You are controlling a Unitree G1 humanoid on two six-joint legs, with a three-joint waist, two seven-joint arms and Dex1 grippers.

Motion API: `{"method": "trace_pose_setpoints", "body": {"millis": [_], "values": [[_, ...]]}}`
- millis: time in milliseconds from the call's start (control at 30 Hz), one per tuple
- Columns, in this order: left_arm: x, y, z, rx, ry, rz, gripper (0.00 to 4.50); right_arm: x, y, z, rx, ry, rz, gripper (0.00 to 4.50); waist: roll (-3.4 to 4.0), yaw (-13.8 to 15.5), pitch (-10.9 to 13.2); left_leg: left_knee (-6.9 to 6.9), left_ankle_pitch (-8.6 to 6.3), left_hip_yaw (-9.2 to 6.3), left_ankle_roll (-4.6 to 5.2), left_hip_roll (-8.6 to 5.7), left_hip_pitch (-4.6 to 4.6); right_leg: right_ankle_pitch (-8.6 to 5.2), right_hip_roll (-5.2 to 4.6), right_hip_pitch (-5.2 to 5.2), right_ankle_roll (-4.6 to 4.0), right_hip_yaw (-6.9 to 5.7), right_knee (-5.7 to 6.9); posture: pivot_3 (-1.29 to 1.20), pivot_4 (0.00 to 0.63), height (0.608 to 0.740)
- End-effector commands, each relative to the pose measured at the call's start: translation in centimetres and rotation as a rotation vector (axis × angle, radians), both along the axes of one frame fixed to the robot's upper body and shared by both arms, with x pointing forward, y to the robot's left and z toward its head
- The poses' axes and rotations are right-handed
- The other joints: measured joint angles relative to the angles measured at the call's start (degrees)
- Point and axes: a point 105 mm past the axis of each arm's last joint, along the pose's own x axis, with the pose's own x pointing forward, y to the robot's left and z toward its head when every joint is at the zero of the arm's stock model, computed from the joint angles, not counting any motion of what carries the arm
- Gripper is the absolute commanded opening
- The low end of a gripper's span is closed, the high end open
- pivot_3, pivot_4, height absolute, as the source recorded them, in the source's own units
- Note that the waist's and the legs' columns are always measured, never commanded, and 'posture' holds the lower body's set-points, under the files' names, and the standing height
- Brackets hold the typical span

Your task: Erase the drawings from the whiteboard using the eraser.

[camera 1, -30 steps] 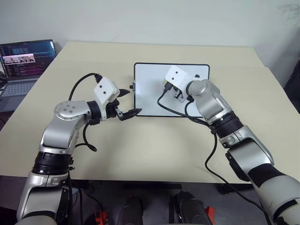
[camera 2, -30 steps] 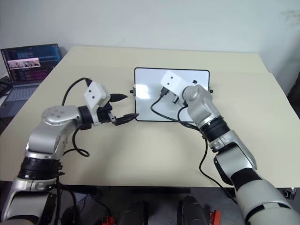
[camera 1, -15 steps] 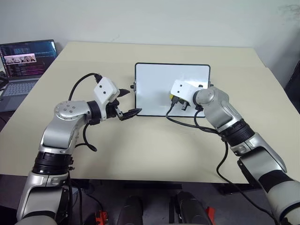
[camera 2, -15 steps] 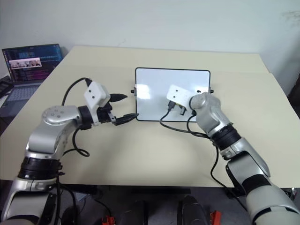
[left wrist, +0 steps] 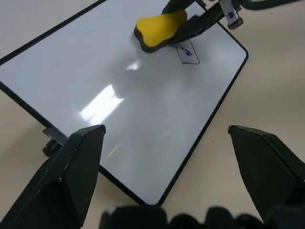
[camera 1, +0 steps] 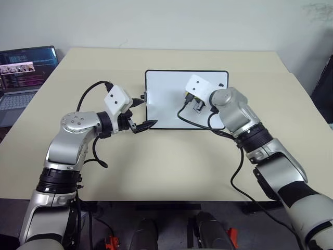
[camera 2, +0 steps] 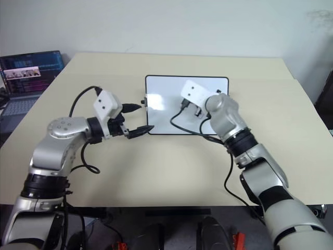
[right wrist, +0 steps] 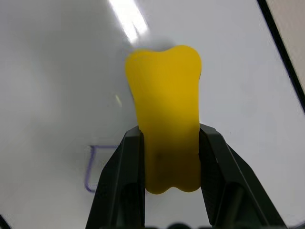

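Back across the whiteboard (camera 1: 166, 99), right gripper (right wrist: 167, 143) pinches eraser (right wrist: 165, 114); left gripper (camera 1: 141, 112) gapes; one drawing (left wrist: 188, 52) risks being missed

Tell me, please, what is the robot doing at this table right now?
The robot is wiping a whiteboard that lies flat on the table. Its right gripper is shut on the yellow eraser and presses it against the board's surface. One blue drawing remains next to the eraser; most of the board already looks clean. The left gripper is open beside the board's left edge, holding nothing. An open laptop sits off to the left.
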Motion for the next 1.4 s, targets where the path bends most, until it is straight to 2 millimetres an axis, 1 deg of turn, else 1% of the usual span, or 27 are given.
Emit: {"method": "trace_pose_setpoints", "body": {"millis": [33,167,233,333,367,400,500,600,633,700,800,900,933,1000,1067,1167,1400], "values": [[-0.2,-0.1,1.5,-0.004,-0.057,-0.009,4.5,-0.8,0.9,-0.3,-0.048,0.018,0.065,1.12,0.0,0.1,0.0,-0.02,0.0,-0.01,0.0,0.0,-0.01,0.0,0.0,0.0,0.0,-0.01,0.0,0.0,0.15,0.74],[-0.3,0.1,1.5,-0.002,-0.057,-0.005,4.5,-1.4,0.4,-1.6,-0.096,0.067,0.097,1.12,0.0,0.5,0.0,-0.06,-0.01,0.0,0.0,-0.01,-0.04,0.0,-0.02,0.0,0.0,-0.03,-0.06,0.0,0.15,0.74],[-0.3,0.2,1.5,-0.002,-0.057,-0.004,4.5,-1.3,-0.1,-1.7,-0.107,0.066,0.086,1.12,0.0,0.6,0.0,-0.08,-0.01,-0.01,0.0,-0.01,-0.04,-0.01,-0.02,0.0,-0.01,-0.04,-0.07,0.0,0.15,0.74],[-0.3,0.2,1.5,-0.003,-0.058,-0.004,4.5,-0.7,-1.4,-0.5,-0.072,0.037,0.043,1.12,0.0,0.6,0.0,-0.08,-0.01,-0.01,-0.01,-0.01,-0.03,-0.01,-0.02,0.0,-0.01,-0.05,-0.07,0.0,0.15,0.74],[-0.2,0.2,1.6,-0.001,-0.059,-0.004,4.5,-0.8,-1.7,0.4,-0.035,0.023,0.056,1.12,0.0,0.6,0.0,-0.07,-0.01,-0.01,-0.01,-0.01,-0.04,-0.01,-0.02,0.0,-0.01,-0.05,-0.06,0.0,0.15,0.74],[-0.2,0.2,1.6,0.002,-0.061,-0.004,4.5,-1.2,-1.9,1.4,-0.018,0.001,0.092,1.12,0.0,0.7,0.0,-0.07,-0.01,-0.01,-0.01,-0.01,-0.04,-0.01,-0.02,0.0,-0.01,-0.05,-0.06,0.0,0.15,0.74],[-0.2,0.5,2.0,0.007,-0.066,-0.001,4.5,-3.6,-2.0,3.6,0.077,-0.003,0.204,1.12,0.0,1.3,0.0,-0.07,-0.01,-0.09,-0.01,-0.05,-0.16,-0.01,-0.07,-0.01,0.0,-0.16,-0.14,0.0,0.15,0.74],[-0.6,1.2,2.0,0.033,-0.063,0.0,4.5,-5.4,-4.0,5.5,0.131,-0.016,0.222,1.12,0.02,1.1,0.0,-0.12,-0.02,-0.08,-0.01,-0.04,-0.17,-0.05,-0.07,-0.05,-0.04,-0.16,-0.17,0.0,0.15,0.74],[-0.7,1.3,2.1,0.035,-0.063,-0.001,4.5,-5.9,-4.6,5.8,0.127,-0.023,0.233,1.12,0.02,1.0,0.0,-0.15,-0.02,-0.08,-0.01,-0.03,-0.17,-0.07,-0.07,-0.06,-0.06,-0.16,-0.16,0.0,0.15,0.74],[-0.6,1.6,2.3,0.038,-0.067,0.004,4.5,-6.7,-6.2,5.5,0.091,-0.022,0.234,1.12,0.01,0.9,0.0,-0.18,-0.02,-0.08,-0.01,-0.03,-0.16,-0.11,-0.08,-0.06,-0.07,-0.17,-0.16,0.0,0.15,0.74],[-0.5,1.9,2.5,0.043,-0.07,0.01,4.5,-6.5,-9.5,4.8,0.034,-0.016,0.141,1.12,0.01,0.9,0.0,-0.16,-0.02,-0.05,-0.01,-0.04,-0.15,-0.11,-0.09,-0.05,-0.06,-0.15,-0.17,0.0,0.15,0.74],[-0.4,1.8,2.5,0.044,-0.07,0.004,4.5,-6.1,-12.7,4.6,0.024,-0.022,0.048,1.12,0.0,0.9,0.1,-0.12,-0.02,-0.01,-0.01,-0.04,-0.15,-0.12,-0.09,-0.05,-0.06,-0.12,-0.15,0.0,0.15,0.74],[-0.4,1.7,2.6,0.044,-0.07,0.002,4.5,-6.0,-13.5,4.6,0.015,-0.025,0.025,1.12,0.0,0.9,0.1,-0.12,-0.02,0.01,-0.01,-0.04,-0.14,-0.12,-0.09,-0.05,-0.06,-0.09,-0.15,0.0,0.15,0.74],[-0.3,1.7,2.6,0.044,-0.069,0.0,4.5,-6.0,-14.4,4.6,0.003,-0.029,0.0,1.12,0.02,0.8,0.1,-0.12,-0.02,0.04,-0.01,-0.04,-0.13,-0.12,-0.09,-0.05,-0.06,-0.06,-0.14,0.0,0.15,0.74],[-0.3,1.6,2.6,0.045,-0.068,-0.001,4.5,-5.9,-14.6,4.7,0.001,-0.032,-0.006,1.12,0.02,0.7,0.1,-0.13,-0.02,0.05,0.0,-0.03,-0.11,-0.12,-0.09,-0.06,-0.06,-0.05,-0.14,0.0,0.15,0.74],[-0.2,1.5,2.6,0.041,-0.068,-0.005,4.5,-6.1,-14.1,4.5,0.009,-0.023,0.014,1.12,0.02,0.7,0.1,-0.13,-0.02,0.06,0.0,-0.03,-0.11,-0.12,-0.08,-0.06,-0.06,-0.04,-0.14,0.0,0.15,0.74],[-0.2,1.4,2.5,0.042,-0.063,-0.008,4.5,-5.9,-14.1,4.7,0.008,-0.033,0.01,1.12,0.01,0.8,0.1,-0.12,-0.02,0.06,-0.01,-0.03,-0.12,-0.12,-0.09,-0.06,-0.06,-0.05,-0.14,0.0,0.15,0.74]]}}
